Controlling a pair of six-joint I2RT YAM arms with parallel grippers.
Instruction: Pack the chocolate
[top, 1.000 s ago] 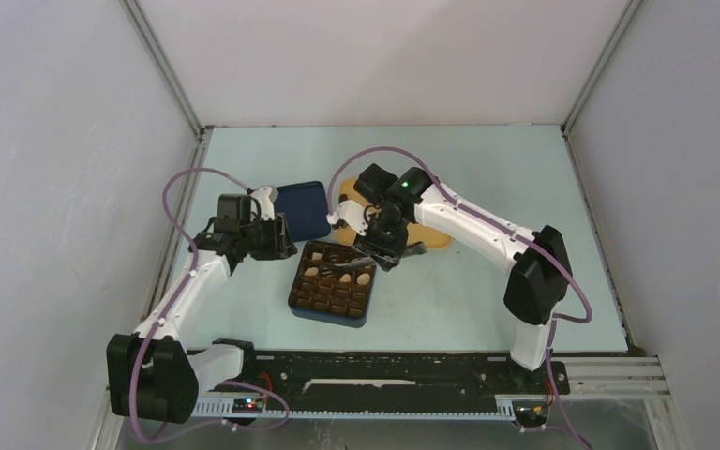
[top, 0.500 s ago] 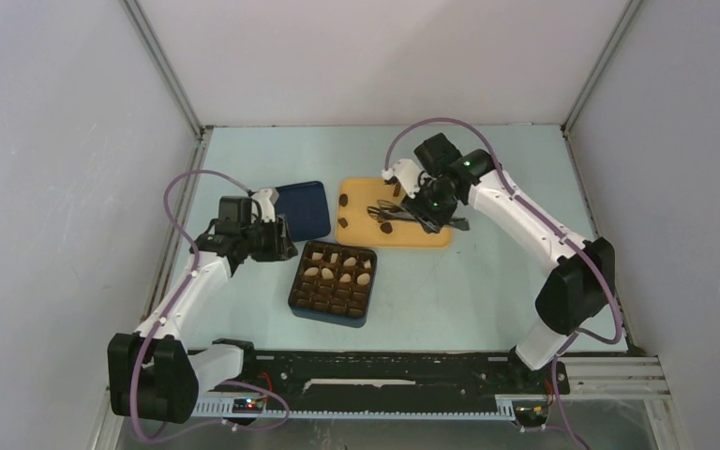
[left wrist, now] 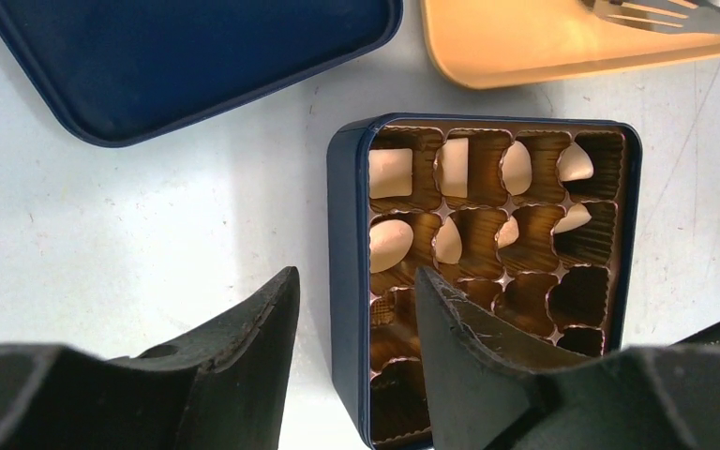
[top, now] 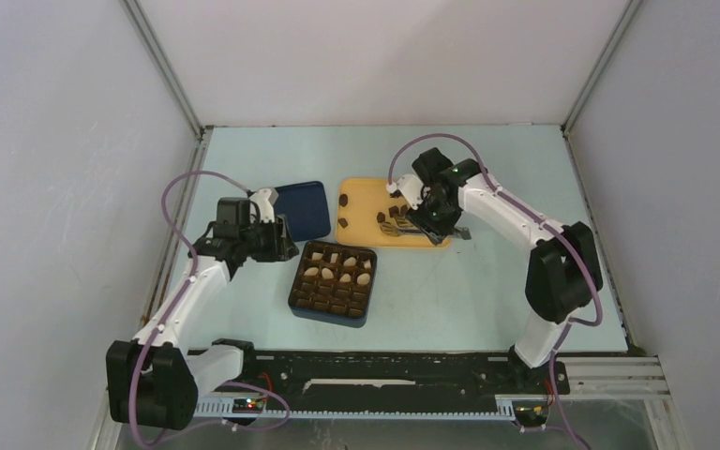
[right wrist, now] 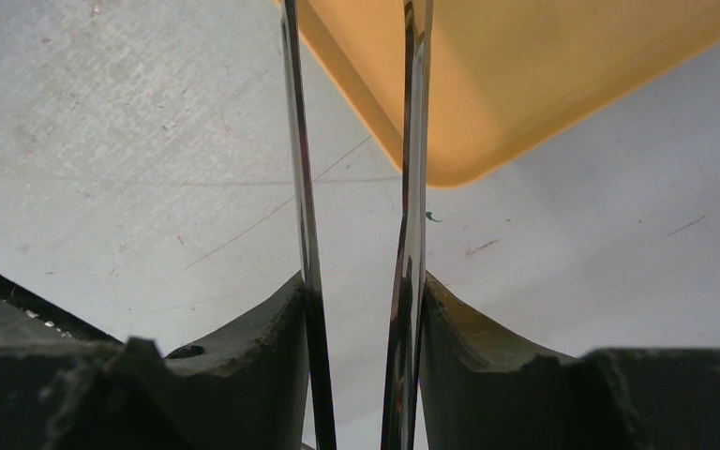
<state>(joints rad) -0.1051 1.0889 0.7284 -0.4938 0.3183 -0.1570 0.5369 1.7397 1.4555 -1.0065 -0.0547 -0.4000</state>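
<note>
From above, the left claw [top: 277, 244] hangs by the far left corner of the dark blue box [top: 330, 320] on the pale tabletop [top: 469, 291]. The box's lid [top: 302, 208] lies just behind it. Cream-white chocolate [top: 326, 273] sits in the far rows of the box's brown insert. Dark chocolate [top: 382, 217] lies on the orange tray [top: 361, 234], where the right claw [top: 426, 222] points metal tongs [top: 397, 226] at it.

The left wrist view shows the left claw [left wrist: 354, 281] standing well open and holding nothing, one finger over the tabletop [left wrist: 150, 225] and the other over the box [left wrist: 345, 281]. Eight cream pieces [left wrist: 390, 173] fill the far cells (the near cells are too dark to read). The lid [left wrist: 187, 56] and the tray [left wrist: 544, 47] lie beyond.

In the right wrist view, the right claw [right wrist: 361, 281] squeezes the tongs [right wrist: 415, 187] by both arms, which reach toward the tray [right wrist: 544, 75]. Their tips are cut off at the frame edge.
</note>
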